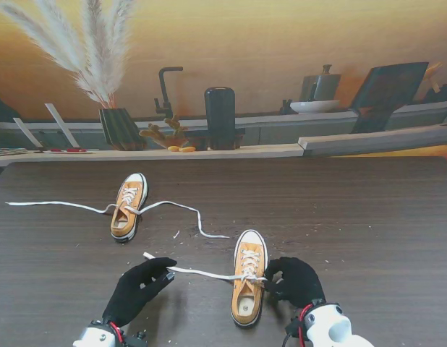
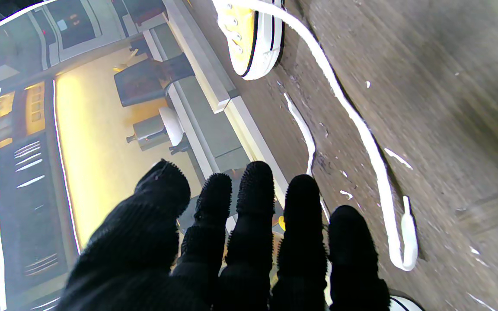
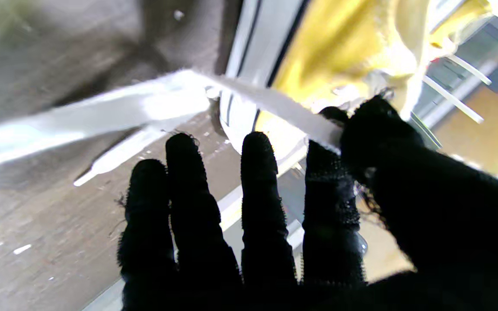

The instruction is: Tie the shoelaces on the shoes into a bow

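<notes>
Two yellow canvas shoes lie on the dark table. The near shoe [image 1: 249, 285] [image 3: 339, 43] sits between my hands, toe pointing away from me. Its white lace [image 1: 205, 273] [image 3: 145, 99] runs slack from the eyelets out to the left. My right hand [image 1: 296, 282] [image 3: 318, 216] is at the shoe's right side, with thumb and index finger part open at that lace. My left hand [image 1: 140, 285] [image 2: 249, 242] is raised above the table with its fingers spread, and the lace [image 2: 361, 129] passes beside its fingertips, unheld. The far shoe [image 1: 128, 206] lies farther left with both laces [image 1: 57, 205] loose on the table.
A ledge [image 1: 231, 152] along the table's far edge carries a vase of pampas grass [image 1: 118, 126], a black cylinder [image 1: 220, 117] and small yellow items [image 1: 181, 148]. Small white scraps [image 1: 176, 234] dot the table between the shoes.
</notes>
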Controlling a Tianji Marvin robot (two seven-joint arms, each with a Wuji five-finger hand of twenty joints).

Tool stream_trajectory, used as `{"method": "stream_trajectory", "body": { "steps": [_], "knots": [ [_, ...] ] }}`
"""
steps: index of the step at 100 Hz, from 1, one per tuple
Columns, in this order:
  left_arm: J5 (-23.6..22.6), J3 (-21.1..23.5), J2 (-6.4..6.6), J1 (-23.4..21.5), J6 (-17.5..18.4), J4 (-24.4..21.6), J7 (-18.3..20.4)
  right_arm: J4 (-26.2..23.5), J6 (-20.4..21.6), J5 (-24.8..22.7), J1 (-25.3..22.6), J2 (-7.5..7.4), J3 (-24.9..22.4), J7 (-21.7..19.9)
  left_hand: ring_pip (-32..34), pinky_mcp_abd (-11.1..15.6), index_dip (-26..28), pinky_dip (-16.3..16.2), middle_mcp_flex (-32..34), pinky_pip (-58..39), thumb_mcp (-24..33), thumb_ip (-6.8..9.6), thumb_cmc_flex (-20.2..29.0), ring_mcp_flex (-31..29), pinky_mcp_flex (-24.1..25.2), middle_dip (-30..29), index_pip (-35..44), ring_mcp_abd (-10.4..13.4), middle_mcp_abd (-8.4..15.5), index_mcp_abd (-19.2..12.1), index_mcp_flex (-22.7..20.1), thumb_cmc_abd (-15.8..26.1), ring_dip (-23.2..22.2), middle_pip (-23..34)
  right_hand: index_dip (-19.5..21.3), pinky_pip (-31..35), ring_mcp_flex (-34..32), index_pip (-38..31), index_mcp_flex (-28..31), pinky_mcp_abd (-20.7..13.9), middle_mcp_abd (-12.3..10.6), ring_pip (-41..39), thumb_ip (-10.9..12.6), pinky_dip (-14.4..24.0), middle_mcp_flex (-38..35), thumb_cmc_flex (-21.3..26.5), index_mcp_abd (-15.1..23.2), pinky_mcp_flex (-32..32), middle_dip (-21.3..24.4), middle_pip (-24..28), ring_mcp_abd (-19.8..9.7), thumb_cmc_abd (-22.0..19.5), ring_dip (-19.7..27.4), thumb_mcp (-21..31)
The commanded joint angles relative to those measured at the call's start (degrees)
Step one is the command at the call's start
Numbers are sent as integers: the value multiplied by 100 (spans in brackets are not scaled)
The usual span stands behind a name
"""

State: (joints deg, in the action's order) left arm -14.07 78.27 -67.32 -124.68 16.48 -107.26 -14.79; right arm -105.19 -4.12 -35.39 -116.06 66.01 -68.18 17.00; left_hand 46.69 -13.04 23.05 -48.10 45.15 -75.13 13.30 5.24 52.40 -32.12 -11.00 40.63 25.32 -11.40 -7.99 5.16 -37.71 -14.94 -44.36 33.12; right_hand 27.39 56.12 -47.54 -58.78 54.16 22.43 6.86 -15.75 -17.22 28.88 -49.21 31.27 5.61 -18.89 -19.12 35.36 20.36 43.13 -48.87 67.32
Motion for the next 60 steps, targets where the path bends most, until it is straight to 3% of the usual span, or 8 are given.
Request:
{"method": "stream_trajectory", "body": {
  "steps": [1,18,26,44,60],
  "knots": [
    [9,-12,1,-14,21,-50,90,-122,67,124,-73,-11,-59,-77,-62,109,64,26,-92,21,-201,60,-1,79,62,-89,-13,43,46,-485,-68,160,78,-38,382,-309,42,-298,-75,-221,35,163,10,-211,-37,224,112,227,90,-100,188,-229,347,95],
    [42,-36,6,0,49,-33,116,-256,500,903,-179,27,-274,-280,-80,111,59,46,-98,57,-205,59,5,98,98,-92,-16,45,28,-472,-71,167,84,-44,734,-599,-119,-476,-393,-426,346,454,17,-1019,-414,308,71,454,320,-665,401,-513,2244,-9],
    [53,-43,7,5,68,-28,126,-268,665,1293,-187,52,-319,-351,-86,112,56,62,-94,84,-207,60,12,99,110,-92,-18,48,24,-468,-74,164,87,-44,783,-555,-379,-578,-480,-475,394,626,6,-1222,-817,323,34,440,440,-875,452,-564,2849,-1],
    [74,-49,11,14,102,-21,147,-311,733,1791,-192,102,-321,-370,-104,106,53,116,-95,183,-210,58,26,103,136,-94,-19,56,17,-454,-83,165,94,-44,726,-195,-1238,-691,-505,-367,299,433,-19,-1336,-2073,277,-66,98,380,-476,499,-542,3441,86],
    [106,-56,15,19,119,-17,174,-359,680,1973,-186,102,-314,-462,-111,97,49,156,-92,253,-216,56,28,104,146,-95,-24,55,10,-451,-83,168,97,-43,642,3,-1833,-771,-517,-328,158,105,-22,-1340,-2618,256,-273,-127,150,412,512,-530,3658,98]
  ]
}}
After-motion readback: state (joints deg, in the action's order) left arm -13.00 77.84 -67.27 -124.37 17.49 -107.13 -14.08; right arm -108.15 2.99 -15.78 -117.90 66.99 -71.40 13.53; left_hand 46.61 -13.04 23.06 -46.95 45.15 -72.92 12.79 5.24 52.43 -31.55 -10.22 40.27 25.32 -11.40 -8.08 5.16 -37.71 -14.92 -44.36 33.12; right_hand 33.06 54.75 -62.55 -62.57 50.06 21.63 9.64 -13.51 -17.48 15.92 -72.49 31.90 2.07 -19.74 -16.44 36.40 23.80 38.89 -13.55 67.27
